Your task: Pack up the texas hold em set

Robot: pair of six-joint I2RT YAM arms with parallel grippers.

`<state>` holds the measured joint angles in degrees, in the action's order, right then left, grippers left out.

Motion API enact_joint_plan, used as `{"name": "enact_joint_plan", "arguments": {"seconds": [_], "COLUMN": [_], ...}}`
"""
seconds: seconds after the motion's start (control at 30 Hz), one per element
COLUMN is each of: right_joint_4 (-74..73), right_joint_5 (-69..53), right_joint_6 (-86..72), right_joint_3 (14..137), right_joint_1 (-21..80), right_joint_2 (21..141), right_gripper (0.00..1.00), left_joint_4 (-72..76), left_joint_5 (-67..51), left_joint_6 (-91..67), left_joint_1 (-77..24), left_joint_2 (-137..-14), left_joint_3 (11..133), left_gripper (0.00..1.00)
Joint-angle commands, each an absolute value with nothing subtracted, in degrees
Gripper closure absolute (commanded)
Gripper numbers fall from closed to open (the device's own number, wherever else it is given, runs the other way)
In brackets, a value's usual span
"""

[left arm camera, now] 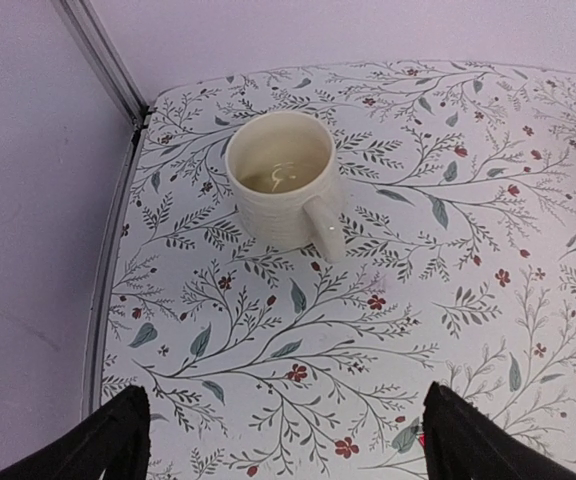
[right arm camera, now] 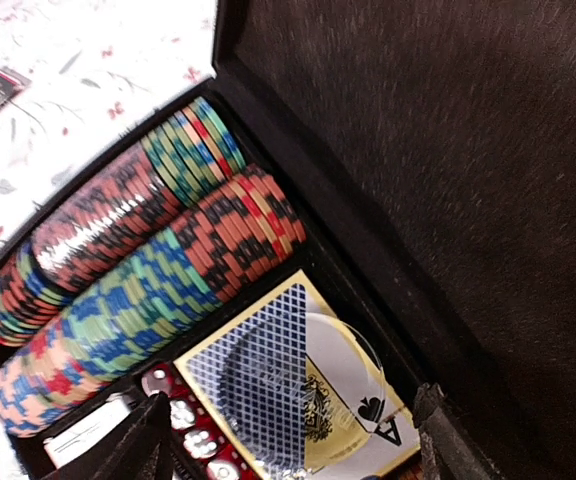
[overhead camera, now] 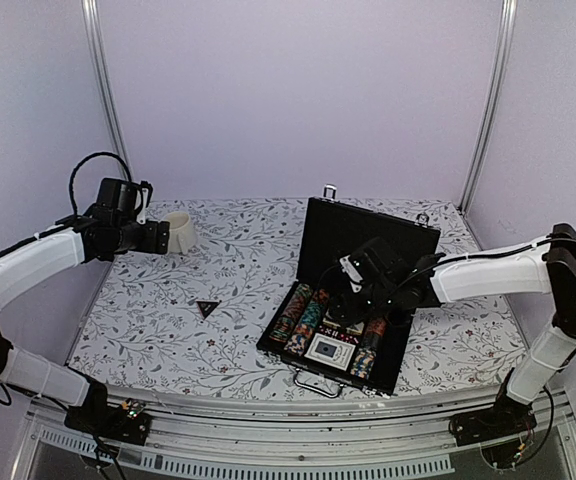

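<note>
The black briefcase (overhead camera: 373, 235) lies open at centre right, lid raised. Inside are rows of multicoloured chips (overhead camera: 304, 315), a card deck (overhead camera: 328, 349) and more chips (overhead camera: 368, 355). My right gripper (overhead camera: 350, 295) hovers open over the case's back compartments. In the right wrist view it is over a blue-backed card deck (right arm camera: 268, 375) with a clear disc (right arm camera: 353, 390) lying on it, red dice (right arm camera: 193, 435) beside it and chip rows (right arm camera: 158, 260). A black triangle (overhead camera: 207, 308) lies on the table left of the case. My left gripper (overhead camera: 173, 237) is open and empty by the cream mug (left arm camera: 286, 180).
The cream mug (overhead camera: 181, 231) stands at the back left near the wall. The flowered tablecloth (overhead camera: 238, 250) covers the table. A metal frame post (left arm camera: 103, 55) runs along the left edge. The case handle (overhead camera: 318, 384) points toward the front edge.
</note>
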<state>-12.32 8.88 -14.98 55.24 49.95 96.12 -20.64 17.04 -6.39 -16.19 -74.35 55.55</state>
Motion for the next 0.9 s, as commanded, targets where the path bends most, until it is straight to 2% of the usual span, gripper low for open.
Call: {"name": "enact_joint_plan", "arguments": {"seconds": [0.0,0.23,0.37,0.7,0.87], "right_joint_4": [-14.9,-14.6,-10.4,-15.4,-18.4], "right_joint_5": [7.8,7.5,1.2,2.9,6.2], "right_joint_6": [-13.3,-12.1,-15.7,-11.5,-9.1], "right_joint_3": [58.7,66.4,74.2,102.4,112.5], "right_joint_1": [49.9,57.0,60.4,65.9,67.1], "right_joint_2": [91.4,94.2,103.1,130.2,139.5], "right_gripper": [0.16,0.14,0.15,0.14,0.11], "left_joint_4": [-20.7,-20.9,-18.0,-16.2,-16.2], "left_joint_5": [17.7,19.7,21.4,25.6,25.8], "left_joint_6": [-5.7,-6.0,-5.4,-4.5,-4.6], "left_joint_1": [-17.2,-17.6,-18.0,-18.2,-18.2], "left_joint_2": [-74.3,-73.1,-68.3,-63.7,-63.5], "left_joint_3": [55.5,55.9,53.6,52.1,52.2], "left_gripper": [0.05,0.07,0.07,0.06,0.05]}}
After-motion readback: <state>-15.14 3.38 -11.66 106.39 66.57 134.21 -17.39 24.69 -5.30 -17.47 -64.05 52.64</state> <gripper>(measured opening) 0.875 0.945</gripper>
